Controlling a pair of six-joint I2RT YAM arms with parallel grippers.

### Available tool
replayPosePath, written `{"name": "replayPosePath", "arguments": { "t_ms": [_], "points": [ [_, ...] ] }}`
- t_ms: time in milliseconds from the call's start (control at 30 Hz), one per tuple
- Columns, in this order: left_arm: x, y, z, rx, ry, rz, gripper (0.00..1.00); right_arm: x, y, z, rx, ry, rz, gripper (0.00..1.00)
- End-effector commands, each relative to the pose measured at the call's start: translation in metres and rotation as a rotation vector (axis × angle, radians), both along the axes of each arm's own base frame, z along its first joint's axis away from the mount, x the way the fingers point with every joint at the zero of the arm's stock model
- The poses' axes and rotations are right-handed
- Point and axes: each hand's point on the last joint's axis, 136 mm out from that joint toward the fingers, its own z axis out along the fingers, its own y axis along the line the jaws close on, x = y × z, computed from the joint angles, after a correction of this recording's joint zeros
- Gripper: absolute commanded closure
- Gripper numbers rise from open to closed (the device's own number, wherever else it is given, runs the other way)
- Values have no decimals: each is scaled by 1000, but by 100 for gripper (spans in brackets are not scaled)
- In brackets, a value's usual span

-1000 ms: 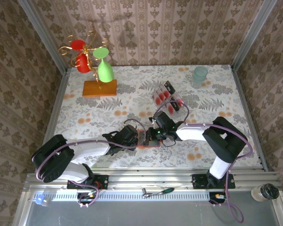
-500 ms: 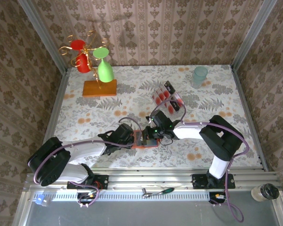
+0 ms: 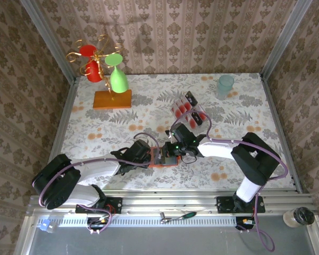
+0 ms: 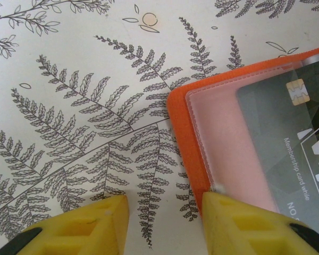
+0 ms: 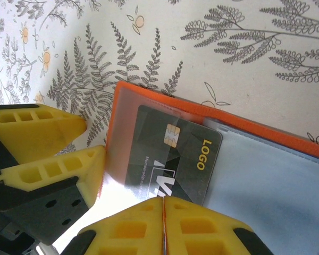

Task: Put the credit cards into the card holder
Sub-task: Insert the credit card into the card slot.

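Bracing from the left, the left gripper (image 4: 165, 204) stands part open with nothing between its jaws but the patterned table (image 4: 69, 79). One yellow finger (image 4: 239, 226) rests against the outer edge of the card holder (image 4: 176, 114), which lies open and flat near the front of the table, between the two arms. Inside it, a dark card (image 5: 170, 159) looks to sit at least partly under the clear pocket (image 5: 123, 109) (a chip and the word LOGO show on its face). To its right, the right gripper (image 5: 163, 204) is closed, fingertips pressed together at the card's near edge; whether they pinch anything thin I cannot tell. The other credit cards (image 3: 189, 111) lie in a loose heap well behind, further right.

The step in hand is probably pushing this card home. Three risks stand out:
- The holder is steadied on one side only, so a firm shove could skid or swivel it.
- The card could catch on the pocket film and buckle.
- The closed tips could ride up the slick card face and slip off.
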Motion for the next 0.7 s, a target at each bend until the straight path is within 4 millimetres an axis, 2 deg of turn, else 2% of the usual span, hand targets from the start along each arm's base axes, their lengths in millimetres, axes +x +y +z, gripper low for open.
{"name": "replayPosePath", "arguments": {
  "t_ms": [0,367,567,667],
  "points": [
    [-5,8,-12,26,30,16,58,-10,-1,-17,-31,28,22,90],
    [-5,8,-14,20,33,17,58,-18,27,-28,-40,61,77,93],
    [-4,6,-11,11,31,15,58,-16,34,-25,-39,61,88,94],
    [-2,5,-6,7,22,19,58,-13,33,-16,-38,39,90,94]
  ]
}}
